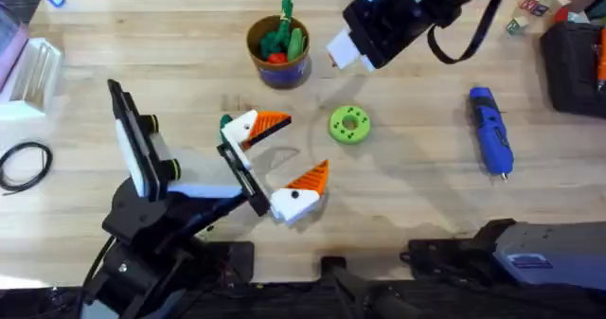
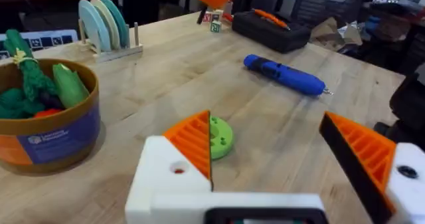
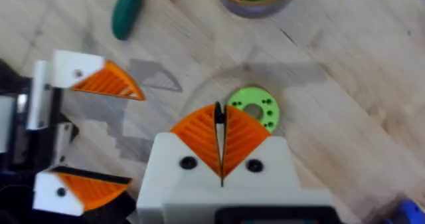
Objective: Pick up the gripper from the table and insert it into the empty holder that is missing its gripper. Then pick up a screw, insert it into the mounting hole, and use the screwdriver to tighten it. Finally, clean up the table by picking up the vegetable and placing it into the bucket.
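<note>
My left gripper hovers open above the table, an orange ribbed finger on each white holder. Which of them is the task's gripper I cannot tell. A small hole shows in the far holder. A screw is in view. The dark-green vegetable lies beside the left gripper's far holder. The bucket stands behind it, toy vegetables inside. My right gripper hovers right of the bucket, shut on a small black screw. The blue screwdriver lies far right.
A light-green disc with holes lies between the left gripper and the screwdriver. A black case sits at the right edge, a plate rack at the back and a black cable at the left.
</note>
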Controlling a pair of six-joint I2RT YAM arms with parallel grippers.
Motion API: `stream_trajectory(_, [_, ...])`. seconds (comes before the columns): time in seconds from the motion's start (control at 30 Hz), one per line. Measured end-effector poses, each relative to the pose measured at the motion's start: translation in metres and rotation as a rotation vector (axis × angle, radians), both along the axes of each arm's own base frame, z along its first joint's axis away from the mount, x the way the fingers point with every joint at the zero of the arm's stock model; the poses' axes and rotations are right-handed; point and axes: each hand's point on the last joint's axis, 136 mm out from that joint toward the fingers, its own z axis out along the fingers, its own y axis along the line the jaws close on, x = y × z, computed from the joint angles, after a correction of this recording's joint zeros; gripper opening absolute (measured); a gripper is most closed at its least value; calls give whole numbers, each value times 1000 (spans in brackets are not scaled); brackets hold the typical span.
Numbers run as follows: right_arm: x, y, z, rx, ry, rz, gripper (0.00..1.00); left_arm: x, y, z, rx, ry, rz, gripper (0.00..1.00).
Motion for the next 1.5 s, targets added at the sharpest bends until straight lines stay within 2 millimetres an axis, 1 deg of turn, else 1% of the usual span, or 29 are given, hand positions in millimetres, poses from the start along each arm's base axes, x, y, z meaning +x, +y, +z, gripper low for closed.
stream_trajectory(0.1, [-11, 17, 10, 17, -17, 51, 7, 0, 0, 0, 7, -10, -1, 993])
stream_trajectory(0.23, [-30, 36, 14, 32, 13, 95, 7, 0, 0, 0, 12, -18, -1, 994])
stream_trajectory(0.3, [-35, 46, 14, 36, 38, 112, 7, 0, 0, 0, 13, -20, -1, 994])
stream_trajectory(0.4, [-40, 59, 9, 18, 86, 132, 7, 0, 0, 0, 15, -23, -1, 993])
stream_trajectory(0.5, [-40, 73, 3, -9, 124, 150, 7, 0, 0, 0, 16, -23, -1, 993])
stream_trajectory(0.7, [-41, 101, -3, -8, 138, 199, 7, 0, 0, 0, 16, -23, -1, 993])
stream_trajectory(0.9, [-57, 114, -3, -2, 141, 251, 7, 0, 0, 0, 16, -23, -1, 992])
stream_trajectory(1.13, [-71, 123, -3, -3, 143, 292, 7, 0, 0, 0, 16, -23, -1, 992])
stream_trajectory(1.27, [-74, 129, -9, -14, 153, 303, 7, 0, 0, 0, 16, -23, -1, 992])
stream_trajectory(1.5, [-72, 133, -23, -39, 175, 304, 7, 0, 0, 0, 16, -23, -1, 992])
